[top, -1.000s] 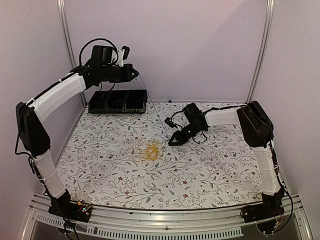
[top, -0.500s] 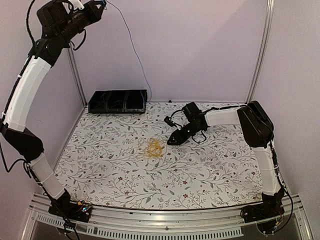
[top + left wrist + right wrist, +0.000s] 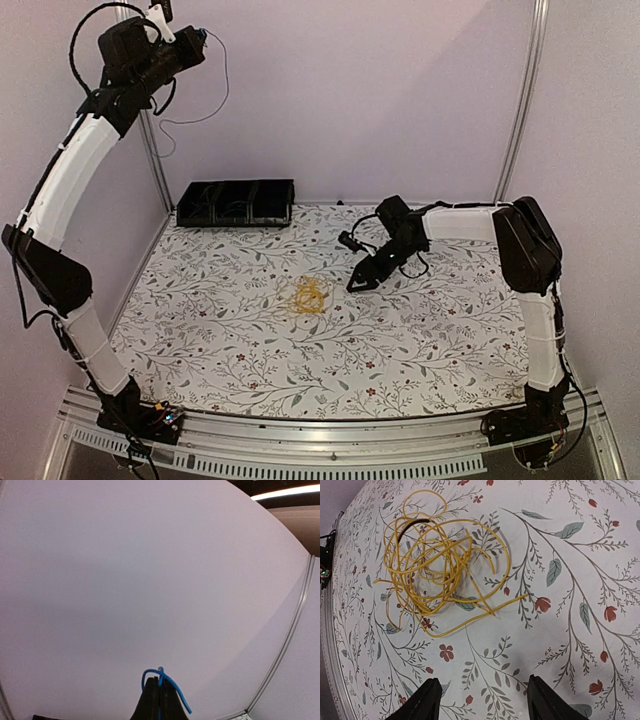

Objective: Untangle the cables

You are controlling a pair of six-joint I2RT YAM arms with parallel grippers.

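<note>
The yellow cable lies as a loose tangle on the flowered table. In the right wrist view the yellow cable is just ahead of my right gripper. A short dark arc shows inside it. The right gripper hovers low to the right of the tangle, open, with nothing between its fingers. My left gripper is raised high at the back left wall. The left gripper is shut on a thin blue cable. The blue cable hangs from it in a free loop.
A black compartment tray stands at the back left of the table. Metal frame posts rise at the back corners, with plain walls behind them. A metal rail runs along the near edge.
The blue cable was stretched between both grippers. My right gripper opened and let it go. The left arm swung up high, and the cable now dangles by the wall.
</note>
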